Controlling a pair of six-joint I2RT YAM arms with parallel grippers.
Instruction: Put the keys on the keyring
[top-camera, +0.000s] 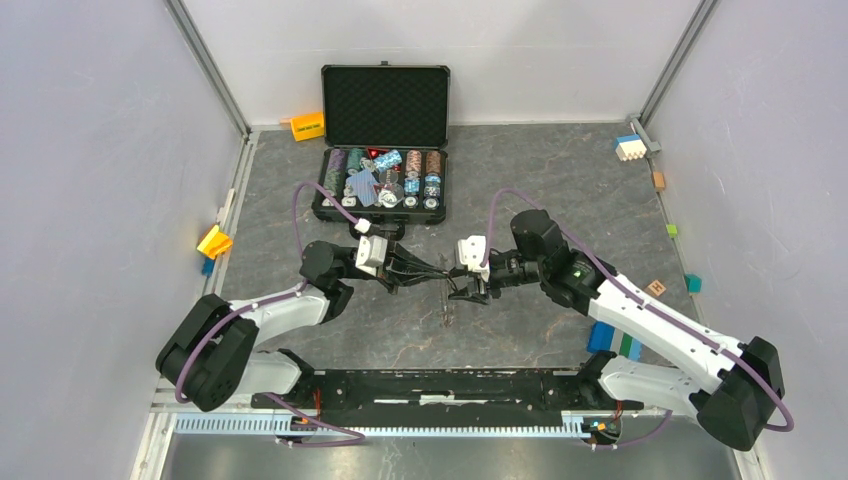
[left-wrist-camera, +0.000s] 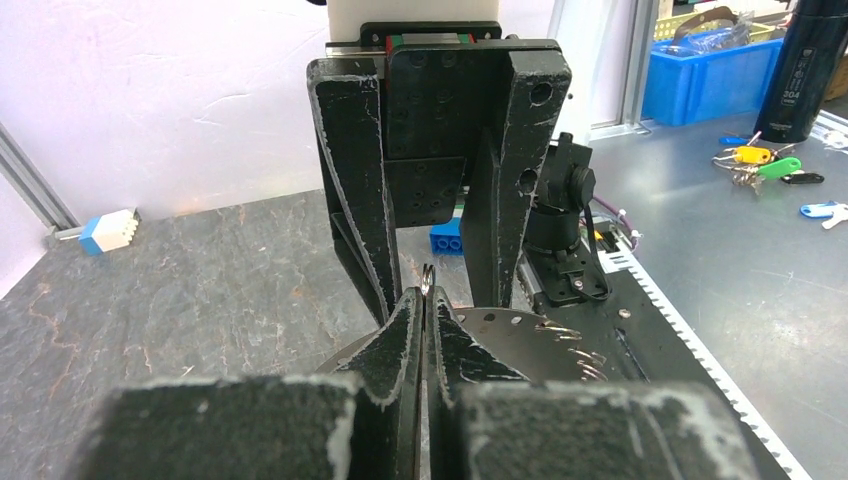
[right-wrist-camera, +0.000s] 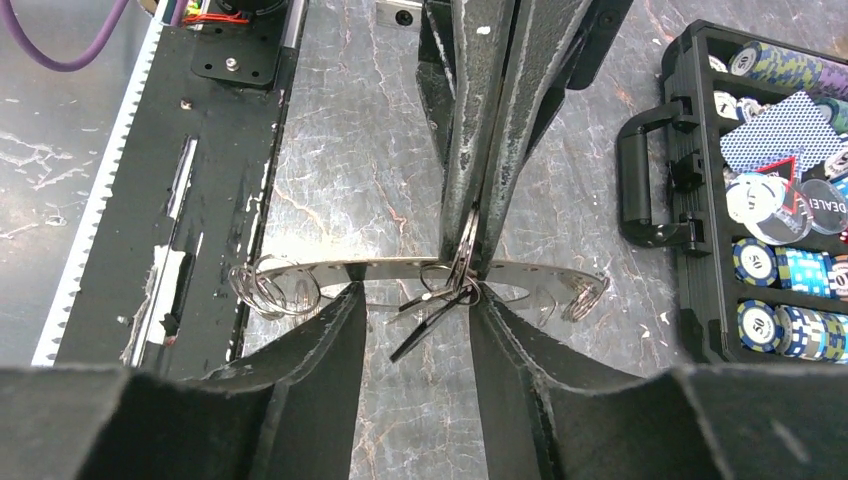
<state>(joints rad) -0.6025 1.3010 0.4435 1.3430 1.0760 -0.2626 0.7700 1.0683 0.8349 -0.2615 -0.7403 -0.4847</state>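
At centre of the table (top-camera: 560, 190), 6 o'clock from the poker chip case (top-camera: 385, 105), my left gripper (left-wrist-camera: 425, 305) is clamped tight on the keyring (right-wrist-camera: 390, 270) edge, holding it upright. My right gripper (right-wrist-camera: 416, 296) stands moderately apart, one finger either side of a dark key (right-wrist-camera: 432, 322) hanging from the ring, gripping nothing.

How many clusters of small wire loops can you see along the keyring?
3 clusters, right wrist view: one at the keyring's left end, one mid-span at the left tool's tip, one at the right end. Others may be hidden.
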